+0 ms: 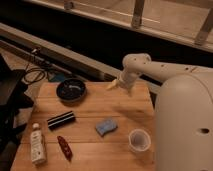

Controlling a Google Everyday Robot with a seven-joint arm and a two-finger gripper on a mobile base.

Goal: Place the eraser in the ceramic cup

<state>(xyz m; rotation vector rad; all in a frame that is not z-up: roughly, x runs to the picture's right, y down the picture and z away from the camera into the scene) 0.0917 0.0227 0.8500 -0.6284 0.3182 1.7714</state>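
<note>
The eraser (61, 120), a flat black block with pale stripes, lies on the wooden table (90, 150) left of centre. The ceramic cup (139, 140), small and whitish, stands upright near the table's right front. My gripper (120, 85) hangs over the table's far right edge, at the end of the white arm (150, 67). It is well apart from both the eraser and the cup and holds nothing that I can see.
A wide black bowl (71, 90) sits at the back left. A blue sponge pad (106, 126) lies between eraser and cup. A dark red oblong thing (64, 147) and a white bottle (37, 145) lie at front left. Cables (35, 75) lie beyond the table.
</note>
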